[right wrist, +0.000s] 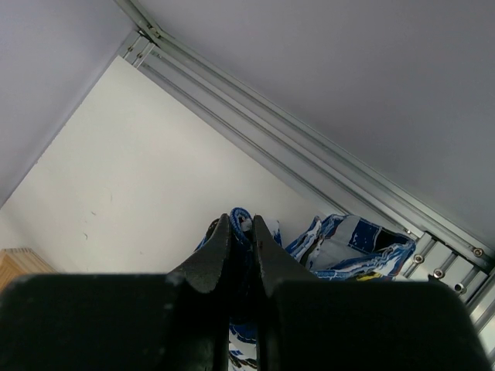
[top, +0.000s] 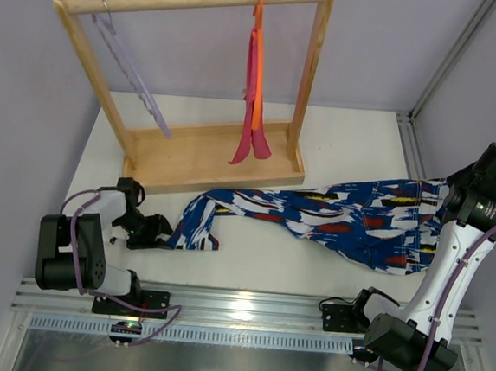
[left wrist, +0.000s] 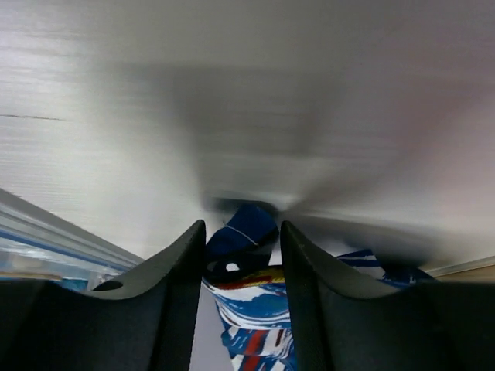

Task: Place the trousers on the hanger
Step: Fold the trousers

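Trousers (top: pixel 332 215) lying across the table (top: pixel 348 133) (hanger (top: pixel 132 75) on the rack (top: pixel 203 1)) — right gripper (right wrist: pixel 240 222) pinched onto one end; left gripper (left wrist: pixel 241 232) straddles the other, clamping indeterminate.

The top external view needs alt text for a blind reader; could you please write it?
Boldly printed trousers lie stretched across a white table, the right gripper pinching one end and the left gripper set around the other. Behind them a wooden rack carries an empty lilac hanger and an orange hanger with pink cloth.
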Action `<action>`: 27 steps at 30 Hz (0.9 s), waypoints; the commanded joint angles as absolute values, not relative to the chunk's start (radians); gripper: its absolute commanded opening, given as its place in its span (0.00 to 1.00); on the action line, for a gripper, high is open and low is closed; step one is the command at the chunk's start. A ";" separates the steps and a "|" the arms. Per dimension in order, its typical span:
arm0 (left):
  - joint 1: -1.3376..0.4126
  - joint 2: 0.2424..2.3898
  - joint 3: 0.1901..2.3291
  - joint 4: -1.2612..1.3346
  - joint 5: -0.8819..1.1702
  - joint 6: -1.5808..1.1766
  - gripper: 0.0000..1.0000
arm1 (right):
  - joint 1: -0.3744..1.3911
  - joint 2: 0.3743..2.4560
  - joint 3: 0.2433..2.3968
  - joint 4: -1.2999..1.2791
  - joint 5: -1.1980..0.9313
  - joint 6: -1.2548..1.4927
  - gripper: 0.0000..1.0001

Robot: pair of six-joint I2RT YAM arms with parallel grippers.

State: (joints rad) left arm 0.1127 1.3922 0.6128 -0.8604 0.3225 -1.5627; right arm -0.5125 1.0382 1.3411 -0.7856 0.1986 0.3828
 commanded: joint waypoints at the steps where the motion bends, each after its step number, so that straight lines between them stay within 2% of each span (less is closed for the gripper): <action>1: 0.115 1.413 0.606 -0.766 0.373 -1.540 0.42 | -0.508 1.009 1.338 -0.721 0.204 0.382 0.04; 2: 0.115 1.407 0.615 -0.758 0.367 -1.537 0.34 | -0.508 1.008 1.336 -0.718 0.207 0.380 0.04; 3: 0.117 1.399 0.623 -0.759 0.358 -1.534 0.18 | -0.508 1.009 1.338 -0.721 0.215 0.376 0.04; 6: 0.118 1.352 0.734 -0.804 0.253 -1.482 0.00 | -0.509 1.022 1.362 -0.733 0.225 0.371 0.04; 11: 0.139 1.253 0.964 -0.941 0.000 -1.353 0.00 | -0.509 1.065 1.448 -0.761 0.144 0.391 0.04; 12: 0.149 1.206 1.029 -0.952 -0.111 -1.338 0.00 | -0.509 1.072 1.466 -0.767 0.126 0.390 0.04; 16: 0.172 1.073 1.103 -0.939 -0.331 -1.290 0.00 | -0.509 1.106 1.552 -0.831 0.161 0.384 0.04; 23: 0.276 0.852 0.971 -0.646 -0.425 -1.224 0.01 | -0.514 1.123 1.603 -0.859 0.186 0.380 0.04; 27: 0.301 0.876 0.989 -0.582 -0.436 -1.128 0.00 | -0.515 1.137 1.618 -0.876 0.224 0.374 0.04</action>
State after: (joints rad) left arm 0.2821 0.8516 0.9813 -0.7273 -0.3595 -1.2194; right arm -0.5102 1.1347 1.5570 -0.9173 0.1696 0.3817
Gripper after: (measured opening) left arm 0.019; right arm 0.105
